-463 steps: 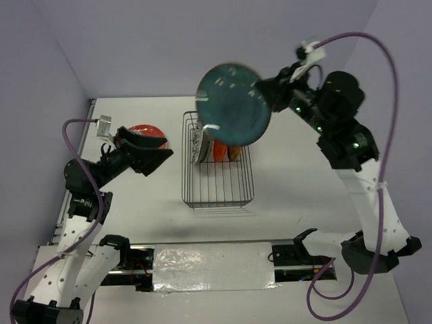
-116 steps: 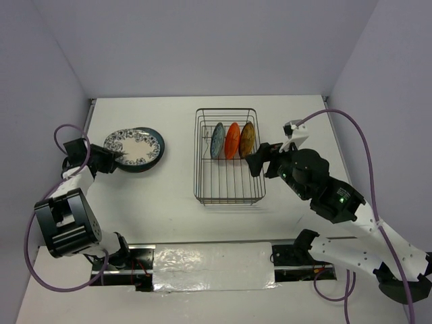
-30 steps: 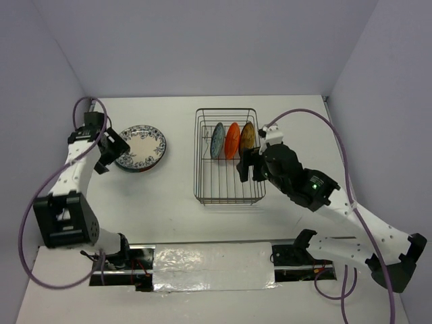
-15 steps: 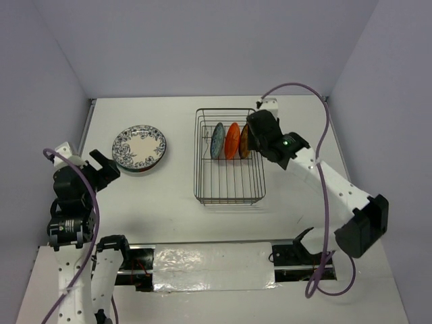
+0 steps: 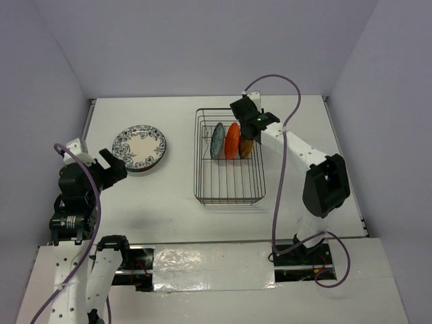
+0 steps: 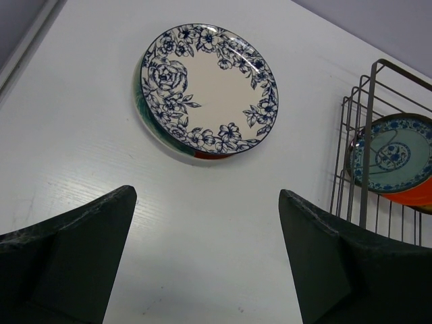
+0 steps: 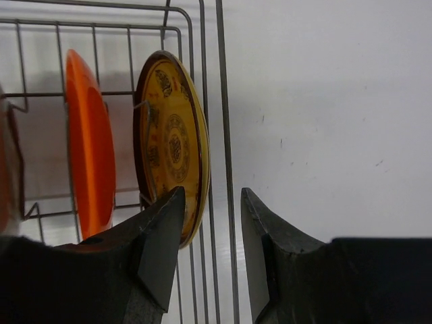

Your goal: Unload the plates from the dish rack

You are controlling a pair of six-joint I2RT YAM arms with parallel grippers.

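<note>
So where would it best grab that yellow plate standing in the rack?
Probably the top rim of the yellow plate, coming straight down from above. It stands on edge in the dish rack, with the orange plate close alongside, so only its thin upper edge is free to pinch.

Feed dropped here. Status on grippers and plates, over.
Left gripper open, empty, short of the unloaded stack. Right gripper open at yellow plate, not gripping. Three plates upright in dish rack. Rack's side wire between its fingers.
</note>
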